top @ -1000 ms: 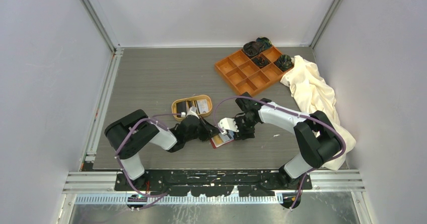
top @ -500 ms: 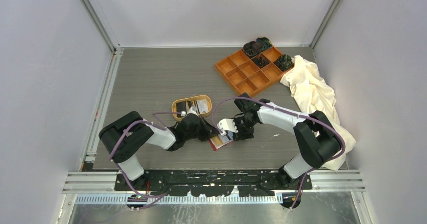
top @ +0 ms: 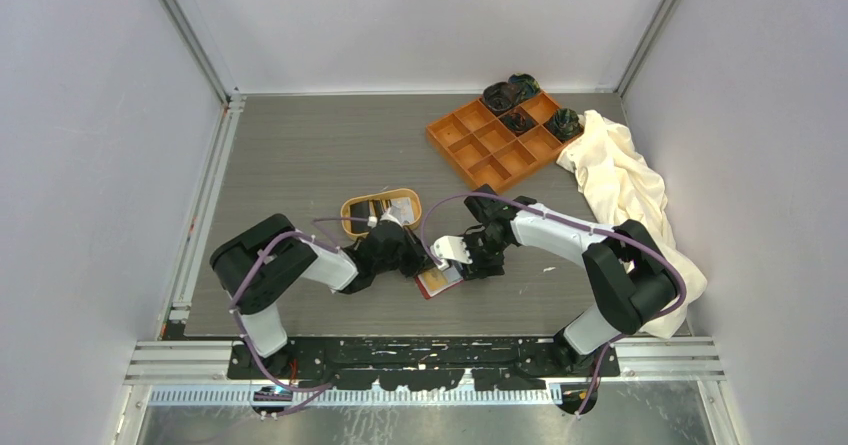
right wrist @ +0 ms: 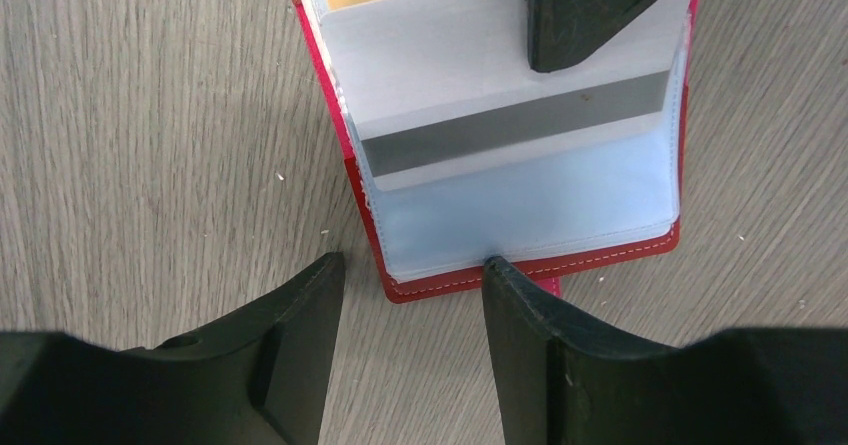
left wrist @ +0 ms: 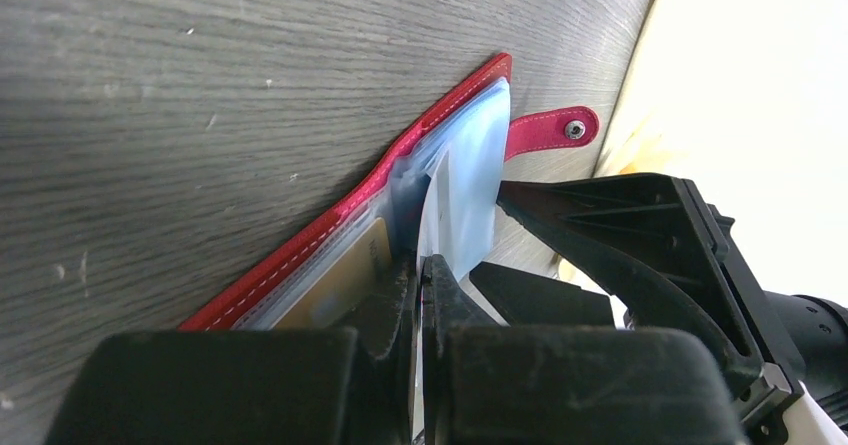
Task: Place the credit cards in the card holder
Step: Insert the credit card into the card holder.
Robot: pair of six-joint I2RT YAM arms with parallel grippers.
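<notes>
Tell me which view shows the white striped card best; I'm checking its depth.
The right wrist view: the white card lies face-on, grey stripe showing, lower edge inside the card holder's clear pocket. The left wrist view shows it edge-on in the left gripper. The top view shows it too small.

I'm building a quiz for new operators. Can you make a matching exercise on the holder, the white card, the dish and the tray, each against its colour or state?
Things:
1. holder
2. white card
3. dish
4. tray

Colour or state:
A. orange, with dark items in some compartments
B. pinched by the left hand
C. red, lying open on the table
D. tan oval, holding cards

Pairs: 1-C; 2-B; 3-D; 4-A
</notes>
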